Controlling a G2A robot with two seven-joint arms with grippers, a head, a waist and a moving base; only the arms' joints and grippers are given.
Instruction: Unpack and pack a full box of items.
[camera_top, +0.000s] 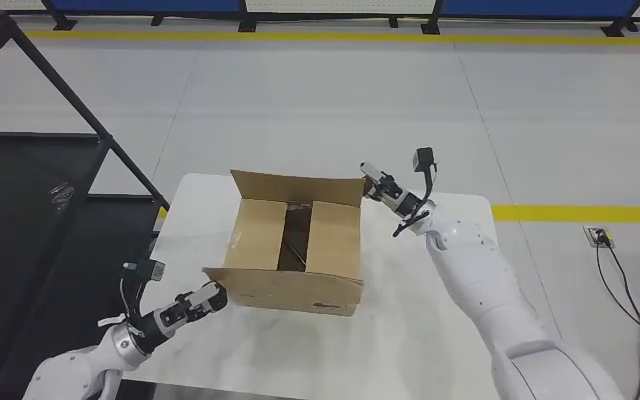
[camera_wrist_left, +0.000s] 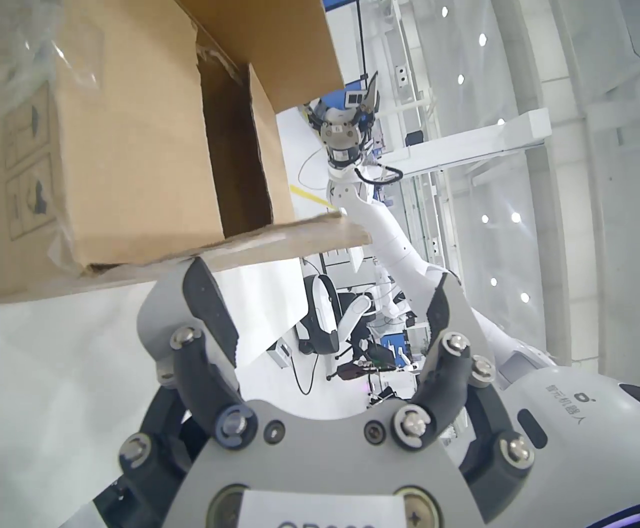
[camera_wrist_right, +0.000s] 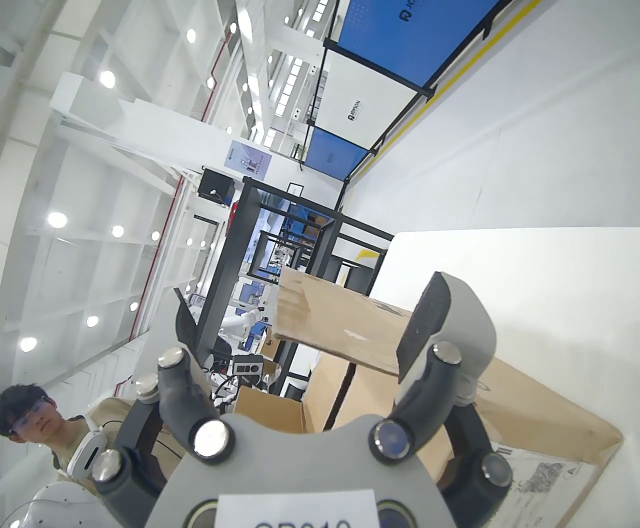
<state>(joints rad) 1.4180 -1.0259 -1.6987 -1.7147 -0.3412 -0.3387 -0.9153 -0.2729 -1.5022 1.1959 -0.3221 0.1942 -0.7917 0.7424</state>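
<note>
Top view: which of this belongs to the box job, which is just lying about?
Job: cardboard box, flaps part open; left gripper, open, by its near flap; right gripper, open, at its far flap.
Lying about: black rack beside the table; floor socket with cable; yellow floor line.

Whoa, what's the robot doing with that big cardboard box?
A two-armed robot is working on a cardboard box that sits on a white table. Its left gripper is open beside the box's near flap, and its right gripper is open by the corner of the raised far flap. Neither one is holding anything. The two inner flaps are folded over the top with a dark gap between them, so what's inside is hidden.
</note>
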